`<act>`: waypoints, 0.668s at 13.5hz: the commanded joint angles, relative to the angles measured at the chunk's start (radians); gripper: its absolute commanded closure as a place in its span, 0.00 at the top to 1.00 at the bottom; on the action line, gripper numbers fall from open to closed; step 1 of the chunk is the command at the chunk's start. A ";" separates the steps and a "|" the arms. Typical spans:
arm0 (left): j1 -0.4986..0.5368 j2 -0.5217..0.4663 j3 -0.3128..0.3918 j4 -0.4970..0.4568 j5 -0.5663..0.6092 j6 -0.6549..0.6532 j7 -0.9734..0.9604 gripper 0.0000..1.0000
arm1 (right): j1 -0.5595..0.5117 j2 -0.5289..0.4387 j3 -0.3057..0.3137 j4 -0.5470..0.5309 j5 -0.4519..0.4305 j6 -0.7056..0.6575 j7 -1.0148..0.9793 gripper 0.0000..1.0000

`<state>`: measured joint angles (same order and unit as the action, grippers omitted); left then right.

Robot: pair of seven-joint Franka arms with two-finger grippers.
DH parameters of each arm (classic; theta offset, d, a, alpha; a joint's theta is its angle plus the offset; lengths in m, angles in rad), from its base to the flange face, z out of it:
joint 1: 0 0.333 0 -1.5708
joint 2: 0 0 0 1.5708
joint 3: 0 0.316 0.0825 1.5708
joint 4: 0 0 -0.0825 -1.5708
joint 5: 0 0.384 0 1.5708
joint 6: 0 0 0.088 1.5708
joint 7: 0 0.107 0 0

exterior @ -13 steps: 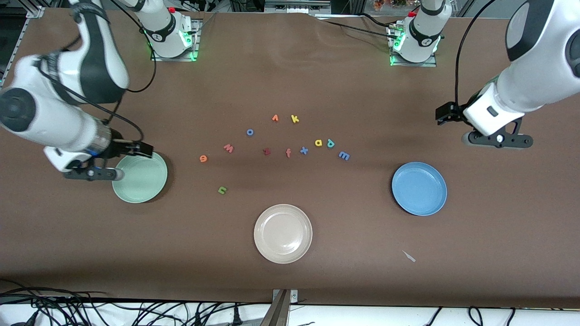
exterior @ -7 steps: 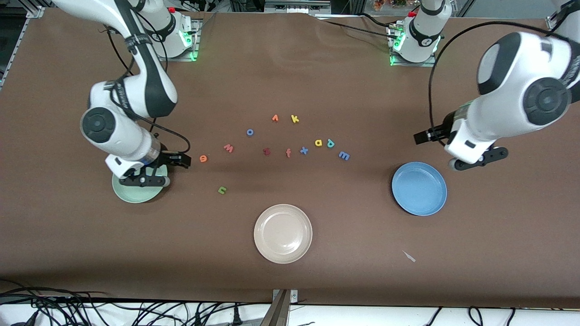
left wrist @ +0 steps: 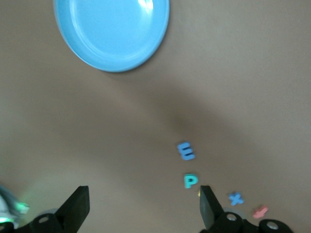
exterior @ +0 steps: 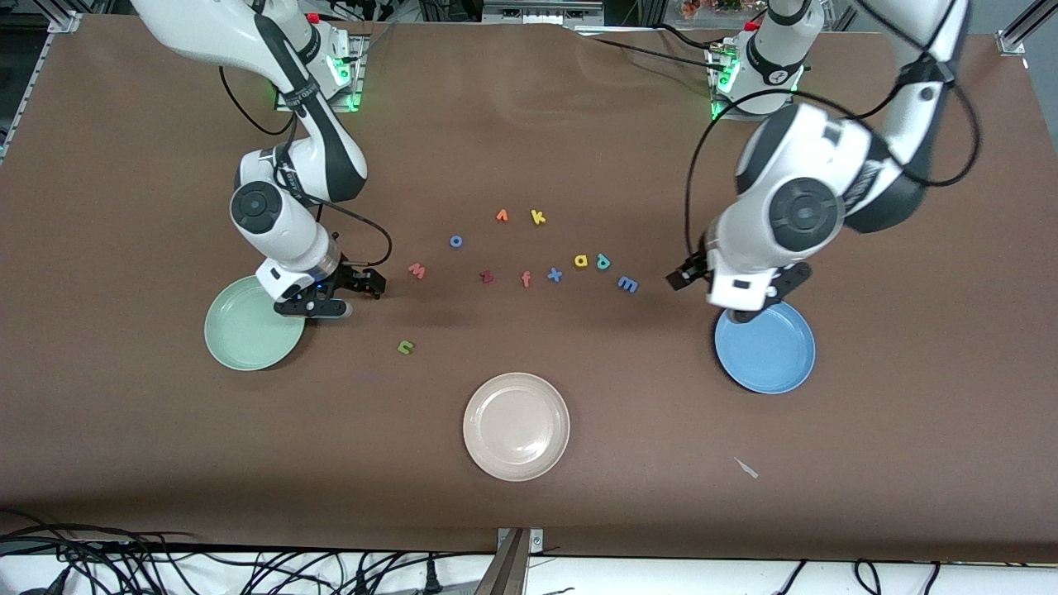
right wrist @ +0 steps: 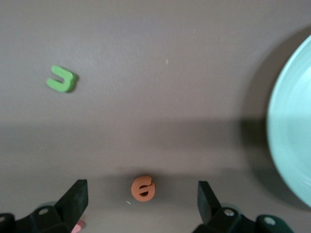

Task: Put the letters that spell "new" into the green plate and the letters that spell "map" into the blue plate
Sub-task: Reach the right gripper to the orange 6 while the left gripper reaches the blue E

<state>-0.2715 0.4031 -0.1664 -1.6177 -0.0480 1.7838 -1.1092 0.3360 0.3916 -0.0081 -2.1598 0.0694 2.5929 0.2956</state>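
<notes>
The orange e (right wrist: 143,187) lies flat on the table (exterior: 628,463) between the tips of my right claw (right wrist: 141,204), which hangs low over it with both fingers spread wide and nothing in them. In the front view my wrist hides that letter. The green plate (exterior: 240,335) lies just beside it, toward the right arm's end of the table. The green n (exterior: 405,347) sits nearer the front camera than the e, and the pinkish-red w (exterior: 417,270) lies close by, toward the middle of the table.

I judge this to be the opening approach: both plates are bare and no letter is lifted. My next move calls for a short drop and a squeeze on the e. It is nearly round, so it has no real long axis; the n lies with its open end turned away from the plate.

My left claw (left wrist: 141,208) hangs over the table between the blue plate (exterior: 764,345) and the blue m (exterior: 627,284), fingers likewise spread and empty. The m's long axis runs roughly along the row of letters, and the teal p (exterior: 603,262) and yellow a (exterior: 581,261) follow in that row, toward the middle. The beige plate (exterior: 517,426) sits nearest the front camera.
</notes>
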 commanded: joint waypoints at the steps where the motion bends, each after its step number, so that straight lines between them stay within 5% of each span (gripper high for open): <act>1: -0.051 0.065 0.010 -0.052 -0.010 0.147 -0.136 1.00 | 0.020 0.039 0.007 -0.002 0.012 0.039 0.007 0.99; 5: -0.098 0.083 0.010 -0.170 -0.007 0.323 -0.254 0.99 | 0.028 0.085 0.007 0.014 0.012 0.061 0.004 0.95; 9: -0.114 0.085 0.011 -0.292 -0.007 0.512 -0.330 0.86 | 0.026 0.092 0.007 0.018 0.012 0.055 -0.010 0.83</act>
<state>-0.3717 0.5110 -0.1673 -1.8524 -0.0480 2.2384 -1.4003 0.3591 0.4736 -0.0009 -2.1559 0.0694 2.6424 0.2967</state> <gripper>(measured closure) 0.070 0.115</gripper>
